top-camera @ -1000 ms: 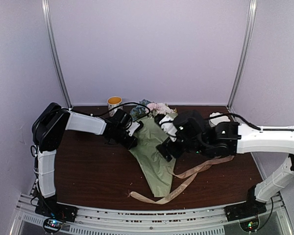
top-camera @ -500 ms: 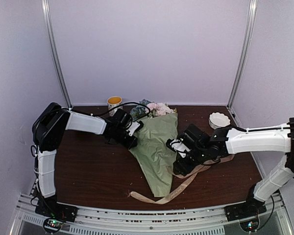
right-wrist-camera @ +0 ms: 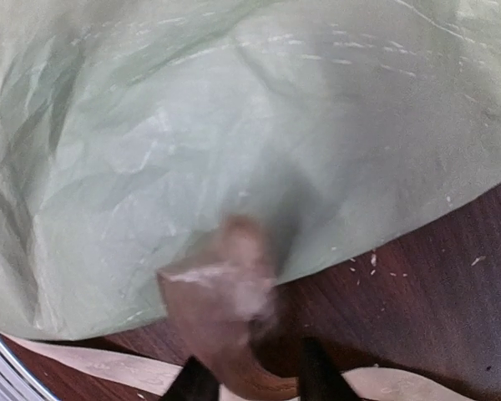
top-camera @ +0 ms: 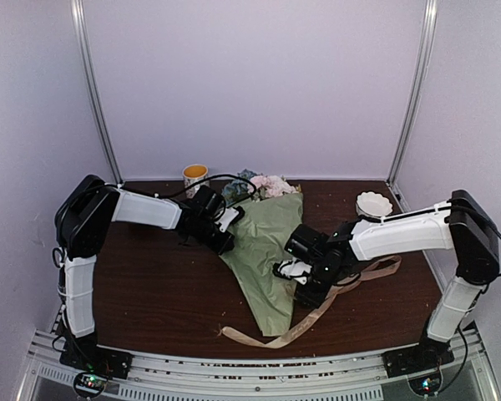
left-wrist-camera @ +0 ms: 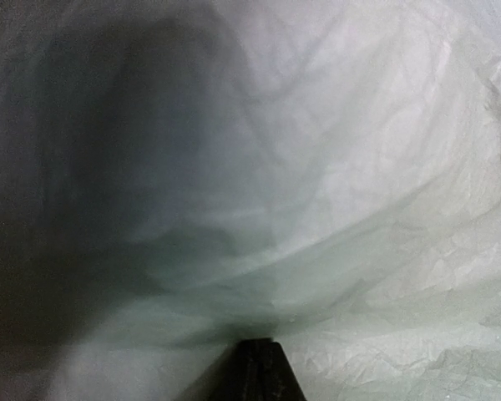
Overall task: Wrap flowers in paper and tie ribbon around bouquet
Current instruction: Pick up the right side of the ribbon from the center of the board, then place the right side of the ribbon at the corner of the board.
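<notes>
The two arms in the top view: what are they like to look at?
The left arm and right arm have smooth white shells between chunky black joints. The left pincer and right pincer are mostly black. A thin black cable loops over the left arm.

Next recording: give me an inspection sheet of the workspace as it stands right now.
Surface: dark wooden table.
Job's things: bouquet in a sage paper cone, flowers at its far end; ribbon lying loose by the cone's tip and right side, untied.
Clutter: paper cup and white dish at the far edge.
Grippers: left tool shut at the cone's left edge; right tool at the ribbon, ribbon between its fingers, grip unclear.
Cables: black cable arcs beside the flowers.
Surroundings: pale walls, metal posts.
</notes>
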You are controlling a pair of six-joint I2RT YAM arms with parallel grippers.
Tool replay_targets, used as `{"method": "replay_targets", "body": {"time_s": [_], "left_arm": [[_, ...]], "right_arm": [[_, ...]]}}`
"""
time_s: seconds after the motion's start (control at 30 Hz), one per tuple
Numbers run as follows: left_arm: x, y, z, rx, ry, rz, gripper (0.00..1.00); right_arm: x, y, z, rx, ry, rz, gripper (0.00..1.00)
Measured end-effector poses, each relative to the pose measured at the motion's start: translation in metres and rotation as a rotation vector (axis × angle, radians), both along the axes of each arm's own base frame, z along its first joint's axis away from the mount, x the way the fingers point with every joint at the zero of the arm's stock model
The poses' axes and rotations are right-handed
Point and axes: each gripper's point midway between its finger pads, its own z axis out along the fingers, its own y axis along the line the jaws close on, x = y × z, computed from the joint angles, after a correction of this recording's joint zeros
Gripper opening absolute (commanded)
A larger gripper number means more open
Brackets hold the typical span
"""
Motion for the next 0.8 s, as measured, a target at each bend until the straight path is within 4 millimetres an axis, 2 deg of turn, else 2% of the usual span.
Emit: {"method": "replay_targets", "body": {"time_s": [0.03,0.2,0.3,0.33,0.4,0.47,0.5,0.57,0.6,0.63,0.67,0.73,0.8], "left_arm": [[0.000,0.000,0.000,0.000,0.000,0.000,0.07],[0.000,0.000,0.000,0.001,-0.001,-0.003,0.06],[0.000,0.000,0.000,0.001,-0.001,-0.003,0.06],[0.000,0.000,0.000,0.001,-0.001,-0.004,0.06],[0.000,0.000,0.000,0.001,-0.001,-0.004,0.06],[0.000,0.000,0.000,0.001,0.000,-0.005,0.06],[0.000,0.000,0.000,0.001,-0.001,-0.005,0.06],[0.000,0.000,0.000,0.001,-0.001,-0.006,0.06],[0.000,0.000,0.000,0.001,-0.001,-0.006,0.06],[0.000,0.000,0.000,0.001,-0.001,-0.006,0.06],[0.000,0.000,0.000,0.001,-0.001,-0.006,0.06],[0.000,0.000,0.000,0.002,-0.002,-0.006,0.06],[0.000,0.000,0.000,0.002,-0.001,-0.006,0.06]], "right_arm": [[0.000,0.001,0.000,0.003,0.010,0.000,0.00],[0.010,0.009,0.009,0.043,0.028,0.001,0.00],[0.020,0.002,0.020,0.058,0.009,-0.037,0.00],[0.026,-0.004,0.029,0.068,-0.005,-0.069,0.00],[0.046,-0.020,0.065,0.127,-0.065,-0.157,0.00],[0.067,-0.030,0.125,0.246,-0.177,-0.227,0.00],[0.078,-0.035,0.173,0.341,-0.271,-0.258,0.00],[0.081,-0.036,0.270,0.550,-0.443,-0.256,0.00],[0.070,-0.036,0.333,0.700,-0.536,-0.221,0.00],[0.053,-0.039,0.387,0.836,-0.616,-0.181,0.00],[0.030,-0.045,0.441,0.980,-0.696,-0.127,0.00],[-0.009,-0.064,0.504,1.166,-0.803,-0.052,0.00],[-0.046,-0.092,0.546,1.305,-0.913,-0.022,0.00]]}}
